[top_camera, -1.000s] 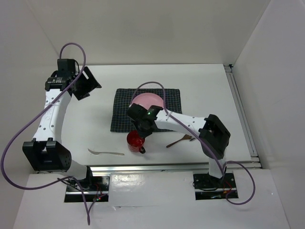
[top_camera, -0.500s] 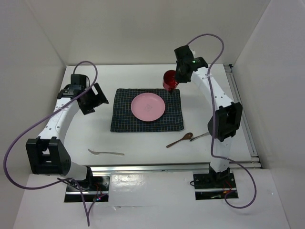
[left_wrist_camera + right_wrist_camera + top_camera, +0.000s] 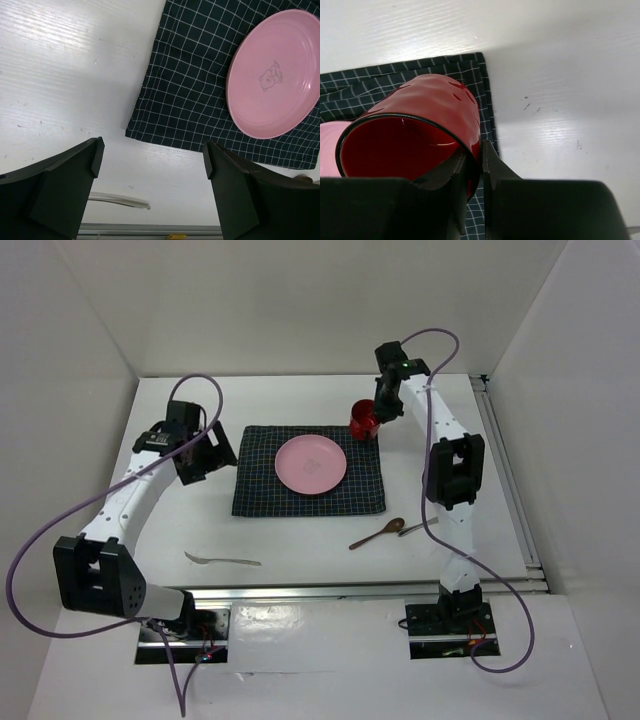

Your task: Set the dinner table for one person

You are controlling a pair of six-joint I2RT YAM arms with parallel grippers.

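Observation:
A pink plate (image 3: 311,463) lies on the dark navy checked cloth (image 3: 262,495) in the middle of the white dinner table (image 3: 190,520). My right gripper (image 3: 372,420) is shut on the rim of a red cup (image 3: 363,421) at the cloth's far right corner; one finger is inside the cup (image 3: 415,130), one outside. My left gripper (image 3: 212,452) is open and empty just left of the cloth, above bare table. The plate (image 3: 277,75) and cloth (image 3: 185,85) show in the left wrist view. A silver fork (image 3: 222,560) lies near the front left; a wooden spoon (image 3: 377,533) and another utensil (image 3: 420,526) lie front right.
White walls close in the table on the left, back and right. A metal rail (image 3: 370,590) runs along the near edge and another (image 3: 505,470) along the right side. The right arm reaches up over the table's right part.
My right gripper has carried the red cup from the cloth's near edge to its far right corner and still holds it above there. My left gripper has moved right and nearer, toward the cloth's left edge.

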